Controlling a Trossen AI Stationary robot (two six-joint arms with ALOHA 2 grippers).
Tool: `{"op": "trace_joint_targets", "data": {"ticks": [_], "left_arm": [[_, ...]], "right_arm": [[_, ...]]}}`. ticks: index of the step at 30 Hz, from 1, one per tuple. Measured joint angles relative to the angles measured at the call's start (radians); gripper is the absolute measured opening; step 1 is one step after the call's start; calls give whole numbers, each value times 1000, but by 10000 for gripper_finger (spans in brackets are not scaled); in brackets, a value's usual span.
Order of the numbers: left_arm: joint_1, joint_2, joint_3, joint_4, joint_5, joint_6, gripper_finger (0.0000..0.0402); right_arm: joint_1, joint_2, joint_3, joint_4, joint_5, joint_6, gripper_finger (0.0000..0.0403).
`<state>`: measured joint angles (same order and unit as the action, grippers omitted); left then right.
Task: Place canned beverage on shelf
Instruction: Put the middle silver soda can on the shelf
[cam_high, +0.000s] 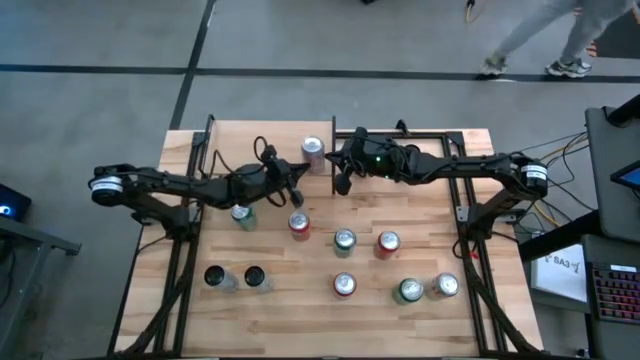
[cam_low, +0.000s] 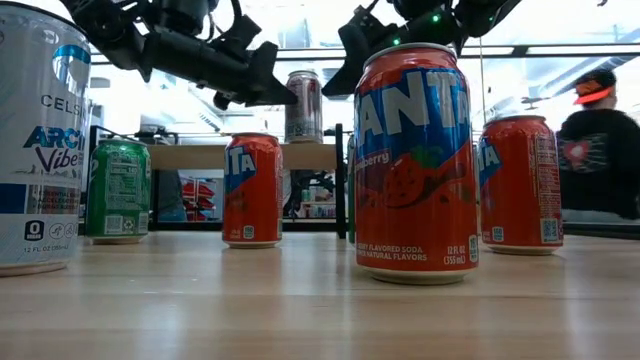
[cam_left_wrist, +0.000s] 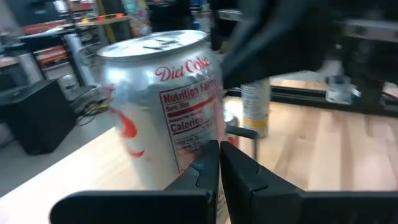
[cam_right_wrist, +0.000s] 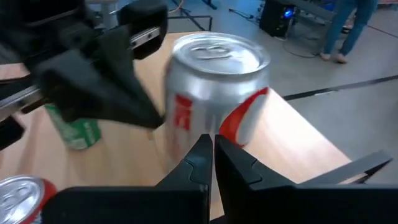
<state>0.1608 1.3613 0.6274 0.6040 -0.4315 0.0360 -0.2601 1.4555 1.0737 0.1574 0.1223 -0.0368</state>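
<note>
A silver Diet Coke can (cam_high: 313, 150) (cam_low: 304, 105) stands upright on its base at the right end of the shelf (cam_high: 235, 140) (cam_low: 190, 156), a light wood board with thin black posts at the table's far side. My left gripper (cam_high: 298, 184) (cam_left_wrist: 219, 163) hovers shut just near-left of the can, which fills its wrist view (cam_left_wrist: 163, 106). From the near-right, my right gripper (cam_high: 342, 182) (cam_right_wrist: 212, 154) also points at the can (cam_right_wrist: 214, 93), shut. In the high view the tip of each gripper shows right at the can.
Several cans stand on the tabletop nearer than the shelf: a green one (cam_high: 243, 214), a red one (cam_high: 299, 223), a Fanta can (cam_low: 417, 165) and a white can (cam_low: 35, 140) closest to the near edge. A person (cam_low: 600, 140) is beyond the table.
</note>
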Motion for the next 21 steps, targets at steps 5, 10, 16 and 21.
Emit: {"op": "trace_joint_targets", "data": {"ticks": [5,10,16,21], "left_arm": [[0,-65,-3,-89,-54,-43,0],[-23,-135,-7,-160,-50,-39,0],[-52,-163,-7,-190,-9,7,0],[-48,-113,-7,-166,19,-4,0]], "right_arm": [[35,-1,0,-18,34,1,9],[16,-9,2,-25,156,11,9],[-53,19,2,20,164,0,9],[-90,68,3,130,71,-27,9]]}}
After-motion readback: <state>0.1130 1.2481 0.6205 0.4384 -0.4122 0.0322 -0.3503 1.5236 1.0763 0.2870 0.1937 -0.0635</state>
